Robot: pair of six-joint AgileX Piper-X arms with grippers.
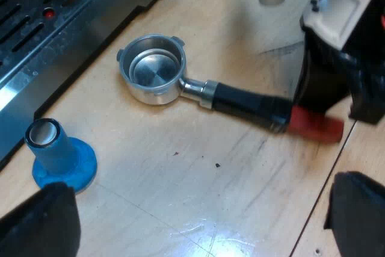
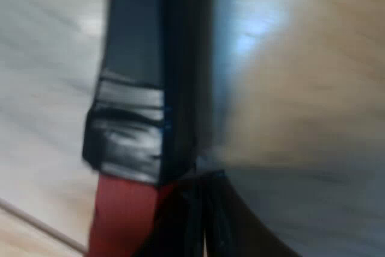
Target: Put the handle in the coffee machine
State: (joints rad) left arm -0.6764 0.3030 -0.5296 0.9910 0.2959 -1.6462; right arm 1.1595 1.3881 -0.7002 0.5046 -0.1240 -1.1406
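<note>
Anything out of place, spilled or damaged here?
Nothing serious. The metal holder lies loose on the table by the espresso machine, basket empty. A few dark specks dot the table near its handle; the blue tamper stands upright.

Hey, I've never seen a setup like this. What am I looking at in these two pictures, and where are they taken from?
A robot with two arms; a camera rides on each wrist. The left wrist's picture looks down on a wooden table: an espresso machine, a blue tamper standing beside it, and a metal holder lying loose, its dark handle ending in red. The left gripper hangs open, holding nothing. The right gripper is at the red end; its own picture shows that handle up close.
</note>
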